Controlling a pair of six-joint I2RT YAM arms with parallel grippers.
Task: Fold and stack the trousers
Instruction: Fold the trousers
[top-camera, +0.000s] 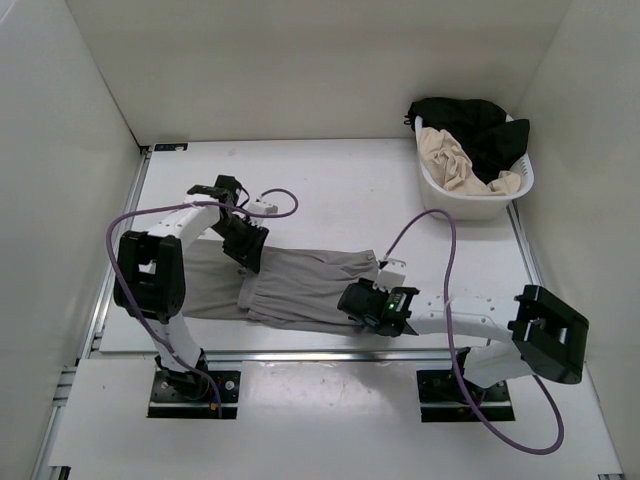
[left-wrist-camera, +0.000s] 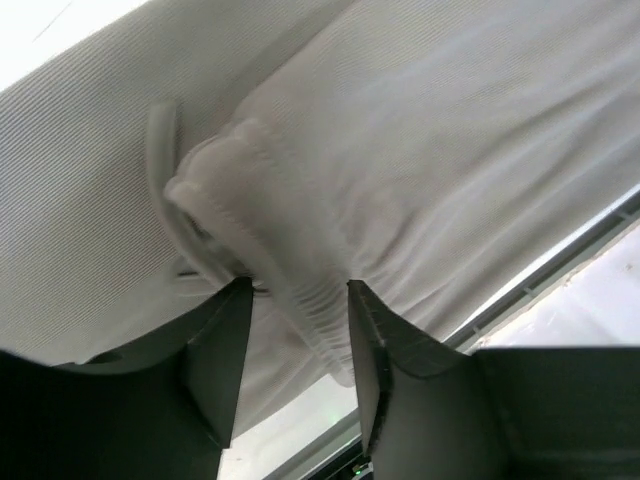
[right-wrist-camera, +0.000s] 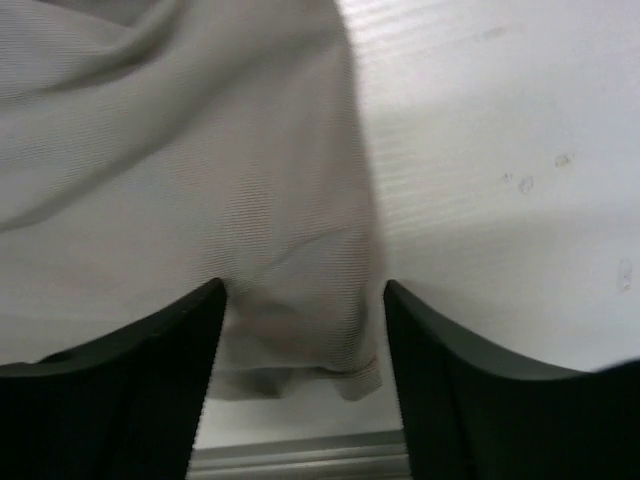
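Item: mid-grey, thin, soft fabric trousers, lying flat and lengthwise across the near part of the white counter, stretching from one arm to the other.
Waist end: a gathered ribbed band with a pale drawstring is sitting toward the left, resting on more of the same grey cloth.
Leg end: the hem is reaching toward the right, close to the counter's front edge.
Left side: the left hand is hanging directly over the waist end. Its fingers are standing apart, with the ribbed band running up between them.
Right side: the right hand is hovering low at the leg end. Its fingers are standing wide apart, with the hem corner lying in the gap and bare counter showing beside it.
Far right corner: a white plastic laundry basket is sitting well apart from the trousers, holding a beige cream garment and a black garment.
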